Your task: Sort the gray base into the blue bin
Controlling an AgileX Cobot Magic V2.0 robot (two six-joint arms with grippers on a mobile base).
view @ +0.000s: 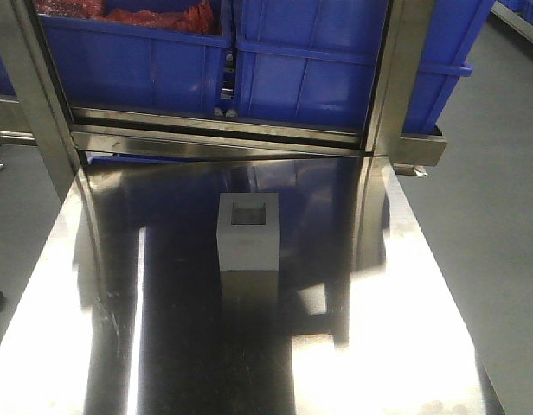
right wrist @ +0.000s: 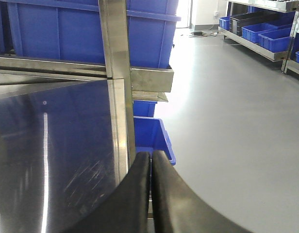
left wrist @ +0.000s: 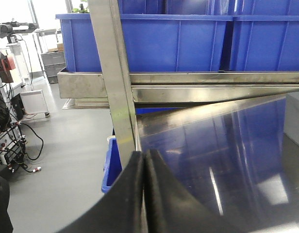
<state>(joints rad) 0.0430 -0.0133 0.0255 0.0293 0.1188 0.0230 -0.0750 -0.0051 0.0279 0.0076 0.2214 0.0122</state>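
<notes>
The base (view: pixel 247 232) sits mid-table (view: pixel 405 346), recess up. A steel rail (view: pixel 215 130) and posts (view: pixel 383 78) stand between it and the blue bins (view: pixel 310 69) behind. Both the left gripper (left wrist: pixel 145 154) and right gripper (right wrist: pixel 151 155) are clenched, empty.

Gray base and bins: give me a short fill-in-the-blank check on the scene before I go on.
The gray base stands on the steel table with its recess facing ____. The blue bin at upper left of the front view holds ____ material. The left gripper and the right gripper are both ____, holding nothing.
Missing words: up; red; shut.
</notes>
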